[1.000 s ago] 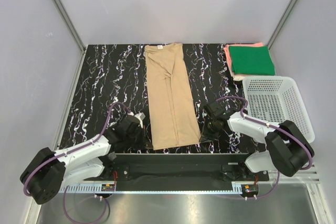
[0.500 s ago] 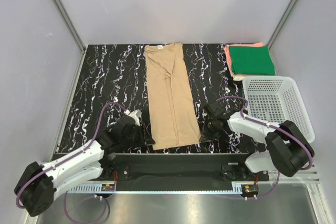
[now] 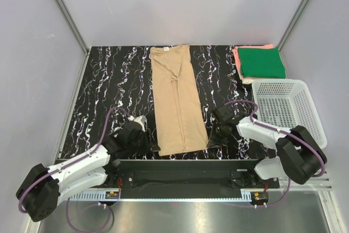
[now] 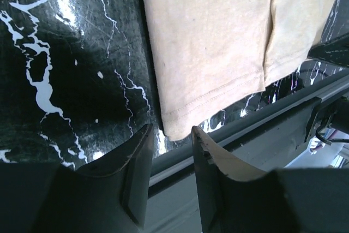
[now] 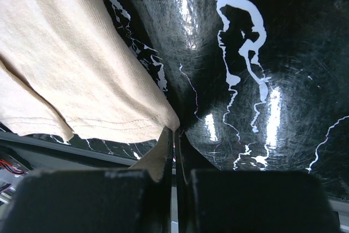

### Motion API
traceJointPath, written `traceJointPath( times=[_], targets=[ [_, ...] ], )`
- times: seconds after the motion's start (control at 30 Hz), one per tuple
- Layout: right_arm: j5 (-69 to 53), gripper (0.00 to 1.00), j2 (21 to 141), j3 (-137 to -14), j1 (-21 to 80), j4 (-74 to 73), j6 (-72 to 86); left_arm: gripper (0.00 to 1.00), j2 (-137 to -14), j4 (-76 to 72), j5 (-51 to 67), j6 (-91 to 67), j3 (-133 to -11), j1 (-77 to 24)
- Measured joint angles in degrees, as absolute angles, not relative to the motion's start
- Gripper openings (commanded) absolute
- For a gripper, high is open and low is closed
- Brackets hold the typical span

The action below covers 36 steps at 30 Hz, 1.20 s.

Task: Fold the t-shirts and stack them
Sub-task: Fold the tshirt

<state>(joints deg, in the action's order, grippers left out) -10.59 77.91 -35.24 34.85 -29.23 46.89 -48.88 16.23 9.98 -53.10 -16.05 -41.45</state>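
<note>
Tan t-shirt (image 3: 175, 102) lies as a long strip down the middle of the table (image 3: 103, 91), long axis near-to-far, near hem right by both arms. Left end effector (image 4: 170, 135) is parted, near-left corner just ahead of it. Right end effector (image 5: 174, 137) is clenched at the near-right corner, can't tell if it's pinching cloth. I'd guess that hem goes toward the far end next

The left arm (image 3: 76, 167) stretches low from its base towards the middle of the worktop's near edge. The left gripper (image 4: 172, 132) points down there, its fingers (image 4: 136, 156) parted with a narrow gap. The right arm (image 3: 267, 132) is bent, its forearm reaching leftwards along the same edge. The right gripper (image 5: 174, 135) is lowered too, its jaws pressed together.
</note>
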Motion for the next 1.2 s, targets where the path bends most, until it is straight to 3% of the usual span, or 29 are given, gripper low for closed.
traceJointPath(
  times=[0.4, 0.63, 0.67, 1.2],
  targets=[
    [-10.4, 0.0, 77.4, -34.9, 34.9, -28.1, 48.1, 0.29, -51.5, 9.3, 9.8, -56.2, -12.7, -43.0],
    [-10.1, 0.0, 76.8, -34.9, 34.9, -28.0, 49.2, 0.09, -53.6, 7.9, 9.3, -57.3, -12.8, -43.7],
    [-10.1, 0.0, 76.8, -34.8, 34.9, -27.9, 49.3, 0.01, -53.4, 8.0, 9.1, -57.5, -12.8, -43.9],
    [-7.1, 0.0, 70.3, -37.3, 42.0, -32.6, 51.6, 0.0, -50.2, 21.4, 6.4, -54.5, -23.2, -44.3]
  ],
)
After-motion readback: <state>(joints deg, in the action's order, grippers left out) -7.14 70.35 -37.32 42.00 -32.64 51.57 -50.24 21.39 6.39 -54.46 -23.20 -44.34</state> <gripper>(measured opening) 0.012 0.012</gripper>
